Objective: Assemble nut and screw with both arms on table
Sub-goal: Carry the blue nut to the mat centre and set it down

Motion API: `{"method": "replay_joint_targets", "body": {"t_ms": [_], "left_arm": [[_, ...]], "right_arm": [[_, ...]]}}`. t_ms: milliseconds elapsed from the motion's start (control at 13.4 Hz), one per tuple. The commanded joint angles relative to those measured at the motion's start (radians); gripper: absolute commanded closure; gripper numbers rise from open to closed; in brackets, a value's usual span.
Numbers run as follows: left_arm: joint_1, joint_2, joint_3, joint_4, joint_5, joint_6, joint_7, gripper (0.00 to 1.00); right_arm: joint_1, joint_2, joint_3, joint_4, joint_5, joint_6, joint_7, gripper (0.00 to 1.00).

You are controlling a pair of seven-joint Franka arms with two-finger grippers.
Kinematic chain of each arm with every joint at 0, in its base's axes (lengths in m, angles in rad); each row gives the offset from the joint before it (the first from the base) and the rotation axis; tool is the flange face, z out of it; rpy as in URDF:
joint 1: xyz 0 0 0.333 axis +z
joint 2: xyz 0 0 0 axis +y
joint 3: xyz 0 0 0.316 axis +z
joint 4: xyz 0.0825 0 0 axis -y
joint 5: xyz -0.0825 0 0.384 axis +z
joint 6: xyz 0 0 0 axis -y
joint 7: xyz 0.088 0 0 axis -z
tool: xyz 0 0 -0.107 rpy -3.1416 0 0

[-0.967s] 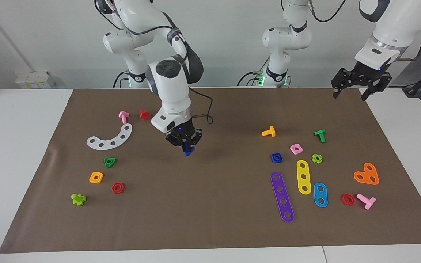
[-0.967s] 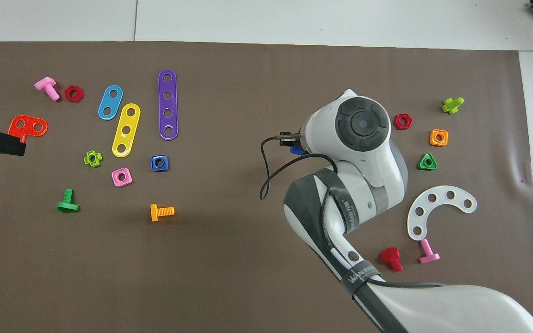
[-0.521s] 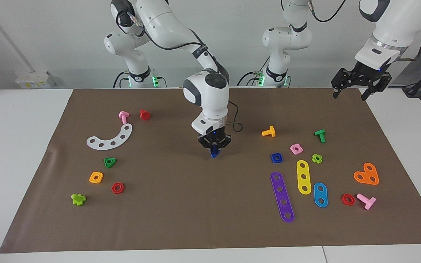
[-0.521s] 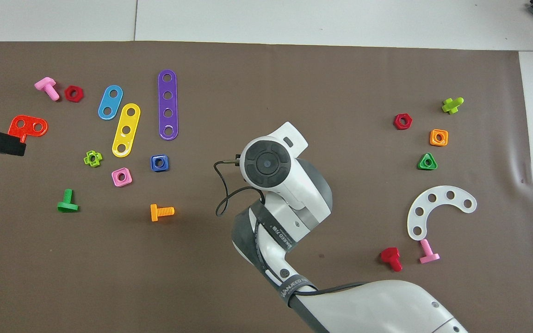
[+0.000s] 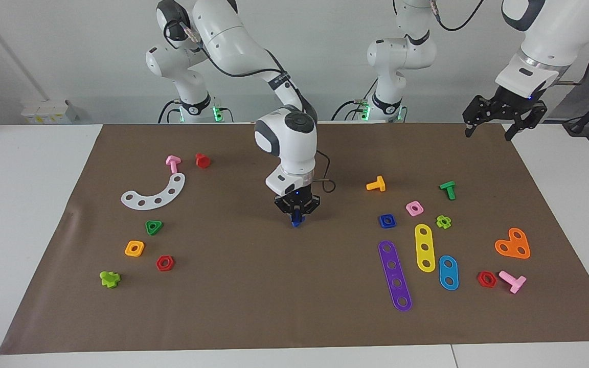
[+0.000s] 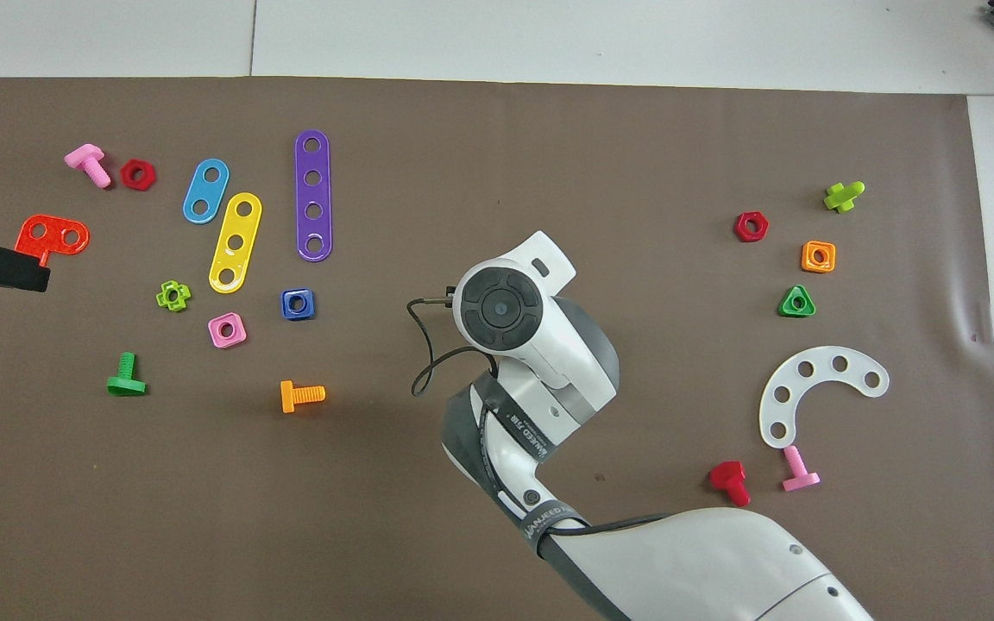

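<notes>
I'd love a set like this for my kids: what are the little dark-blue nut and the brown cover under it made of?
The nut looks like moulded plastic: saturated even colour, slight sheen, crisp square edges. The brown mat seems matte paper or thin vinyl, since it shows no glare and faint wrinkles at one end; which of these is unclear.

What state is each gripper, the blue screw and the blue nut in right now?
right gripper: shut on the screw, over the middle of the mat.
screw: held, hanging below the fingers.
nut: flat on the mat, untouched, beside the pink square nut.
left gripper: open, empty, waiting above the mat's corner.
</notes>
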Motion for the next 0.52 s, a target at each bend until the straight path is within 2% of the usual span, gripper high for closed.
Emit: {"method": "replay_joint_targets", "body": {"t_ms": [0,74,223,447], "left_arm": [[-0.008,-0.025,-0.006,-0.032,0.021,0.039,-0.014,0.00],[-0.013,-0.024,-0.010,-0.032,0.021,0.054,-0.028,0.00],[-0.013,-0.020,-0.016,-0.032,0.021,0.062,-0.032,0.00],[-0.028,-0.005,-0.016,-0.053,0.021,0.118,-0.054,0.00]], "right_arm": [[-0.005,-0.008,0.005,-0.022,-0.025,0.023,0.017,0.14],[-0.005,-0.008,0.005,-0.023,-0.023,0.021,0.026,0.00],[-0.007,-0.030,-0.002,-0.011,-0.020,0.005,0.038,0.00],[-0.093,-0.167,-0.002,-0.013,-0.008,-0.053,0.024,0.00]]}}
